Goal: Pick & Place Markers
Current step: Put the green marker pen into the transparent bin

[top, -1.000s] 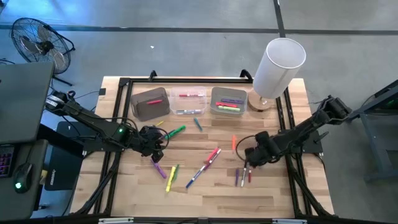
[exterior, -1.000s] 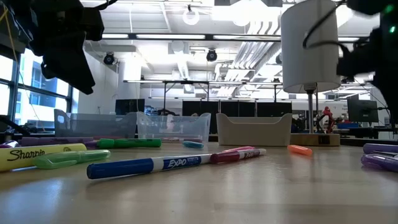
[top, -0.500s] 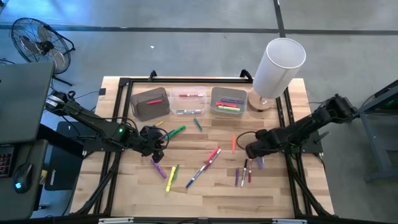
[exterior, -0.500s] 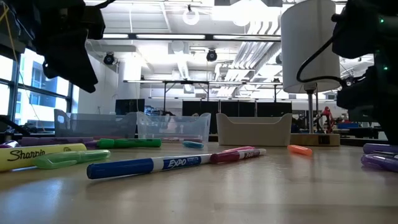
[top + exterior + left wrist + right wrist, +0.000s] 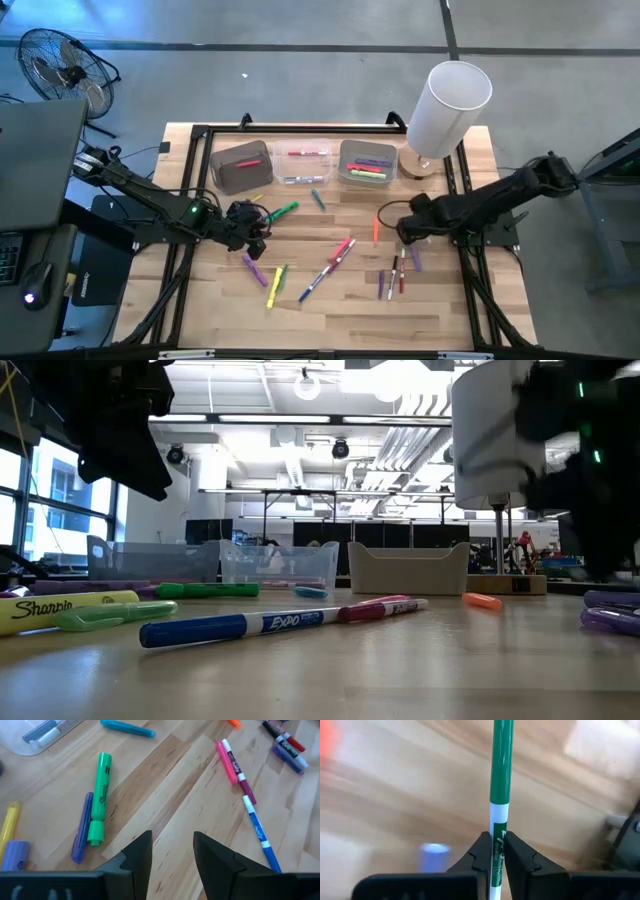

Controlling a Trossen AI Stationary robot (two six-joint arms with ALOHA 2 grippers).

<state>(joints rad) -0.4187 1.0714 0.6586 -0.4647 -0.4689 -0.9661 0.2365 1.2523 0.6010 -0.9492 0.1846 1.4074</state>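
High view: the right gripper [image 5: 404, 232] is hanging above the table [image 5: 330, 310] at about three o'clock of its middle, just beside an orange marker [image 5: 376, 231], with a small cluster of purple and red markers [image 5: 392, 278] lying toward five o'clock of it. The left gripper [image 5: 250, 222] is hovering at about nine o'clock, near a green marker [image 5: 284, 211]. Three bins are sitting in a row toward twelve o'clock: a grey bin [image 5: 241, 166], a clear bin [image 5: 304, 165] and another grey bin [image 5: 367, 163], each already holding at least one marker. A white cylinder [image 5: 447, 105] is standing at two o'clock.

Low view: a blue-and-white marker [image 5: 235, 626] and a yellow one [image 5: 65, 607] are lying loose in the foreground, with the bins in a line behind them.

Left wrist view: the left gripper's fingers [image 5: 137, 857] are standing apart with nothing between them, above bare wood; a pink marker [image 5: 228, 760] and a teal one [image 5: 127, 729] are lying farther off.

Right wrist view: the right gripper's fingers [image 5: 481, 855] are clamping a green-and-white marker [image 5: 499, 775], lifted clear of the wood.

Judging by the spread, the job is only partly done: a handful are binned, one is in transit, and roughly a dozen are waiting on the table
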